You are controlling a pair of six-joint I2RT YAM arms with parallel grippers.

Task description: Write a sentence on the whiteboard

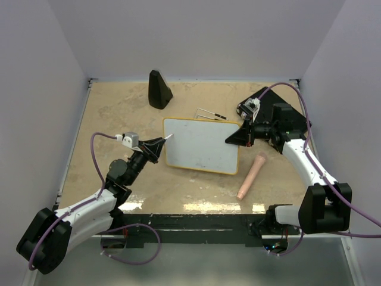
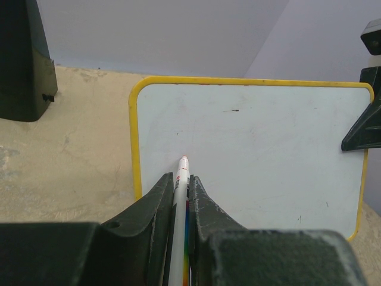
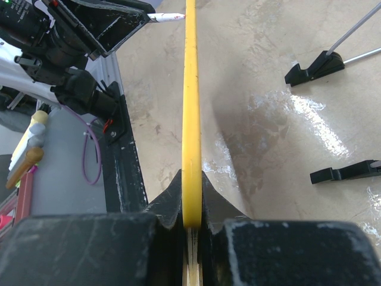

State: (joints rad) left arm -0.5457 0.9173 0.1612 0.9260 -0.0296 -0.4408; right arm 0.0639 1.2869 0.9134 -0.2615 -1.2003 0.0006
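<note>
The whiteboard (image 1: 202, 145) is white with a yellow rim and is held up over mid-table. Its face (image 2: 256, 149) is blank apart from tiny specks, and no sentence shows on it. My right gripper (image 1: 241, 136) is shut on the rim of its right edge (image 3: 190, 107), and the jaws (image 3: 191, 202) pinch the rim edge-on. My left gripper (image 1: 156, 145) is shut on a white marker (image 2: 180, 196) with a red tip. The tip sits at the board's upper left part (image 1: 169, 137). I cannot tell if it touches. The marker tip also shows in the right wrist view (image 3: 166, 16).
A black wedge-shaped block (image 1: 159, 89) stands at the back, left of the board. Thin metal rods with black feet (image 1: 209, 113) lie just behind the board, and they also show in the right wrist view (image 3: 312, 68). A pink stick (image 1: 251, 176) lies at the front right.
</note>
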